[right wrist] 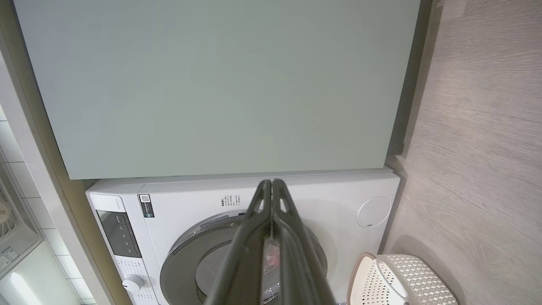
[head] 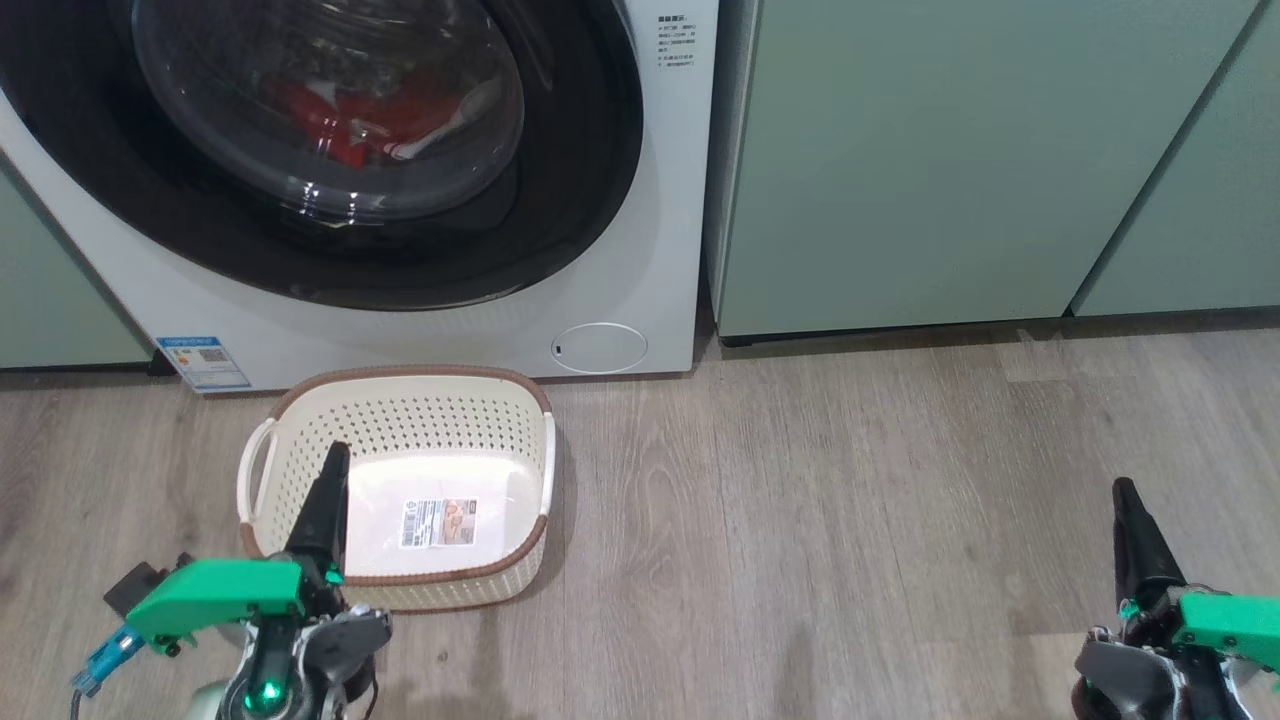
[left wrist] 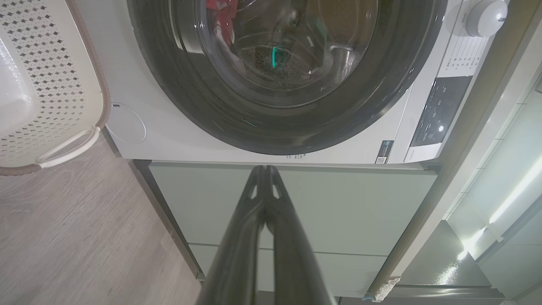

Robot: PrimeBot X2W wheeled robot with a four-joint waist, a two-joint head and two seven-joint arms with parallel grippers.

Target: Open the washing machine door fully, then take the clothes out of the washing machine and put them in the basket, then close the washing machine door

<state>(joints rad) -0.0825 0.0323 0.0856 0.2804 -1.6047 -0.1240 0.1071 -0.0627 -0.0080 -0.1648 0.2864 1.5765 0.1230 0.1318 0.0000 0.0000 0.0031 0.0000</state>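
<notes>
— Our left end effector [head: 337, 452] and right end effector [head: 1125, 487] are pinched together, empty.
— Just ahead sits the basket [head: 300, 398]; beyond, the door [head: 570, 230] is shut over the clothes [head: 345, 115]. We should hook its rim and swing it wide.

washing machine [head: 650, 250]: white body, white round flap. 
washing machine door [head: 580, 180]: glossy black rim, clear glass centre. 
clothes [head: 350, 110]: bright red, white patches. 
basket [head: 420, 425]: cream-white, dotted hole pattern, brown rim band, white handles. 
sticker [head: 203, 362]: blue and white. 
cabinets [head: 950, 150]: pale green, plain. 
floor [head: 850, 500]: grey-brown wood grain. 
left gripper [head: 337, 455], right gripper [head: 1125, 490]: black fingers, green mounts. 
control panel [left wrist: 440, 110]: dark grey.
</notes>
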